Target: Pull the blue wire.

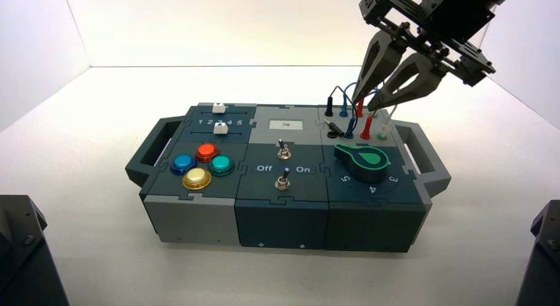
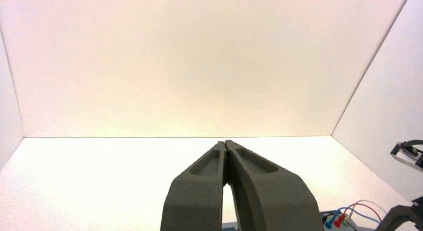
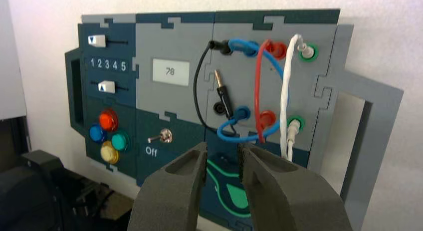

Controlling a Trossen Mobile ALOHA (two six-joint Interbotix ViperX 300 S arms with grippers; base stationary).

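The blue wire (image 3: 239, 139) loops between two blue plugs (image 3: 243, 113) in the grey socket panel at the box's back right; both plugs sit in their sockets. In the high view the blue wire (image 1: 340, 88) arches just left of my right gripper (image 1: 368, 102). That gripper (image 3: 223, 148) hangs above the panel, open, its fingertips just short of the loop's low bend with nothing between them. My left gripper (image 2: 226, 143) is shut on nothing and parked away from the box, facing the back wall.
A red wire (image 3: 258, 86) and a white wire (image 3: 285, 96) cross the same panel beside the blue one. A black wire's free plug (image 3: 222, 89) lies out of its socket. The green knob (image 1: 365, 159) sits in front of the wires, and the small display (image 3: 170, 71) reads 78.
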